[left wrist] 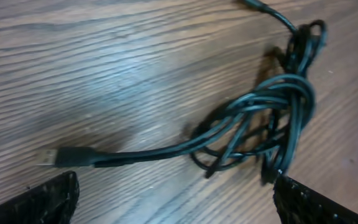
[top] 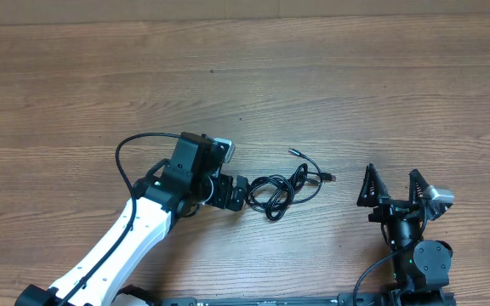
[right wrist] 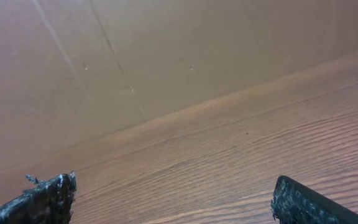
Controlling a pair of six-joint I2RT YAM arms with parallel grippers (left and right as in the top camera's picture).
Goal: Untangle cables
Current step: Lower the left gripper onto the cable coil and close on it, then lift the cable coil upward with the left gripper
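Even, soft overhead light; faint shadows; slight blur in wrist views

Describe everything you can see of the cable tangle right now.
The cables are thin, glossy black cords, rubbery-looking, knotted into loose overlapping loops lying flat on the wooden table, near its middle. In the overhead view two free ends stick out up and right, each ending in a small plug. The left wrist view shows a strand running out to a dark plug with a metal tip. The open left gripper sits at the tangle's left edge; whether it touches is unclear.
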